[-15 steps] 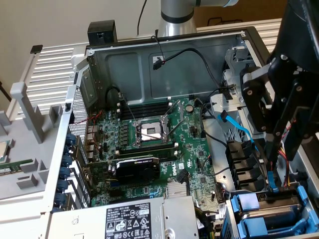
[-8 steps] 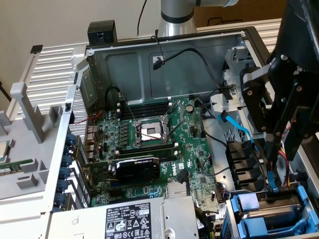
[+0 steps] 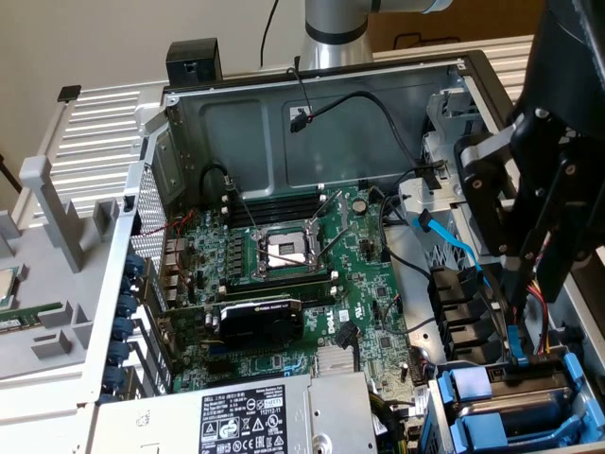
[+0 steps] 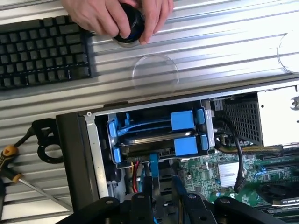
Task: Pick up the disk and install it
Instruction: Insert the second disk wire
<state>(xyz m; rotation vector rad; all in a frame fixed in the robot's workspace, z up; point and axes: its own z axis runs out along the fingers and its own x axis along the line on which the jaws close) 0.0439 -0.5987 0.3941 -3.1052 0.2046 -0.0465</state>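
The disk [image 3: 529,402] sits edge-up in the blue-railed drive bay [image 4: 187,120] at the corner of the open computer case [image 3: 312,104], where its rails can guide it down the slot. The end effector [image 3: 516,357] stands beside it, its narrow fingers apart near the blue cable plugged into the disk. On the ribbed worktop [image 4: 210,51] a person's hand [image 4: 117,16] grips a round knob [image 4: 128,28] beside a keyboard [image 4: 44,51].

Blue cables [image 3: 452,248] and drive cage [image 3: 515,416] crowding the disk [image 4: 154,144] — open room above.
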